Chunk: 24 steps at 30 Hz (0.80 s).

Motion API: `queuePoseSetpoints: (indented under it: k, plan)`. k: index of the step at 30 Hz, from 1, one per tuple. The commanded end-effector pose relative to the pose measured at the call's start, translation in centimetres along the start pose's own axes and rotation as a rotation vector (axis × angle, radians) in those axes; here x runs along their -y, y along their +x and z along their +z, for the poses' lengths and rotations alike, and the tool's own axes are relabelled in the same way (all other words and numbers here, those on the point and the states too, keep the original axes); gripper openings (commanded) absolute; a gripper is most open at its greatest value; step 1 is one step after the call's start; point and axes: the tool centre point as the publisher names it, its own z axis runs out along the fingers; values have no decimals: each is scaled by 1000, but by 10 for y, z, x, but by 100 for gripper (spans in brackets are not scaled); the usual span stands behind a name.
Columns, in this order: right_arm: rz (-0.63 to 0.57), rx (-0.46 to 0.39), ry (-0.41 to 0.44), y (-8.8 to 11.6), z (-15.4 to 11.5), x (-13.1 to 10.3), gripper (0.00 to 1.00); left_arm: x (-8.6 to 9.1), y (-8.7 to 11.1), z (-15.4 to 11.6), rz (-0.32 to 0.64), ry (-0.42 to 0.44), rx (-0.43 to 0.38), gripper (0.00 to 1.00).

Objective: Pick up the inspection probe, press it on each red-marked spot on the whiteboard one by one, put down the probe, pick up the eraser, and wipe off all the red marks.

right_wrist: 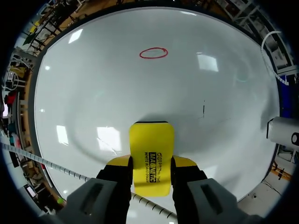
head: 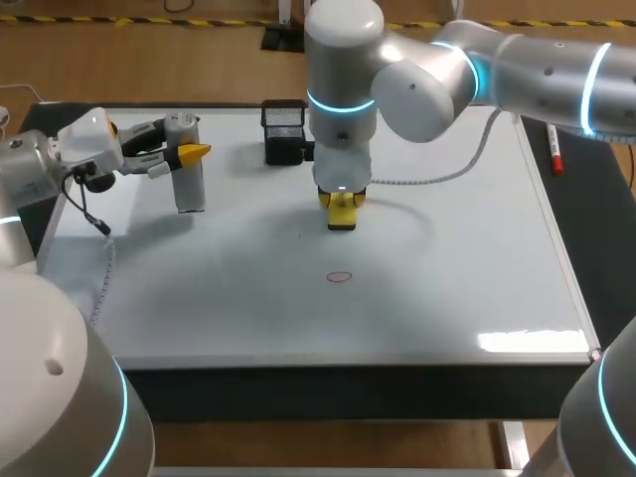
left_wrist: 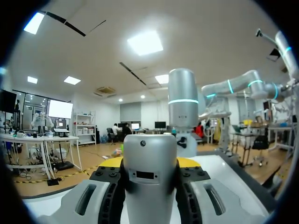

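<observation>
Where the right arm (head: 427,79) bends over the middle of the whiteboard (head: 447,288), its thick grey wrist hides most of the right jaws in the head view. Only their yellow tips and a bit of the yellow eraser (head: 341,217) peek out under it. The right wrist view shows more. There the right jaws are shut on the eraser, one finger on each long side, and its front end sticks out past them, close over the board. I cannot tell if it touches the board. Ahead of the eraser, well apart from it, is one red mark (right_wrist: 153,52), a thin red ring.

The left arm (head: 40,174) is at the far left part of the board. The left jaws are shut on the inspection probe (head: 189,174), a grey tube that stands upright. In the left wrist view the probe fills the space between the black fingers (left_wrist: 108,186) and hides most of their yellow tips. Its low end is cut off there, so I cannot tell if it rests on the board.

A black mesh holder (head: 285,131) stands at the far edge of the board, just left of the right arm. A white curly cable (head: 437,177) hangs over the board. A red marker (head: 554,151) lies on the dark table (head: 596,229), just beside the board's right edge. The board is white and shiny, with bright spots of light on it.
</observation>
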Motion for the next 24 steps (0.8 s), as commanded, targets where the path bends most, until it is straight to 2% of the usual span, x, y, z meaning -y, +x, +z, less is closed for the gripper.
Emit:
queuePoseSetpoints:
  k: [1,17,24]
  plan:
    - [6,-4,6,10,-1,0,0,1,0,0,1,0,0,0]
    - [82,-26,-15,53,6,11,0,1,0,0,1,0,0,0]
    - [95,-29,-8,59,0,13,0,1,0,0,1,0,0,0]
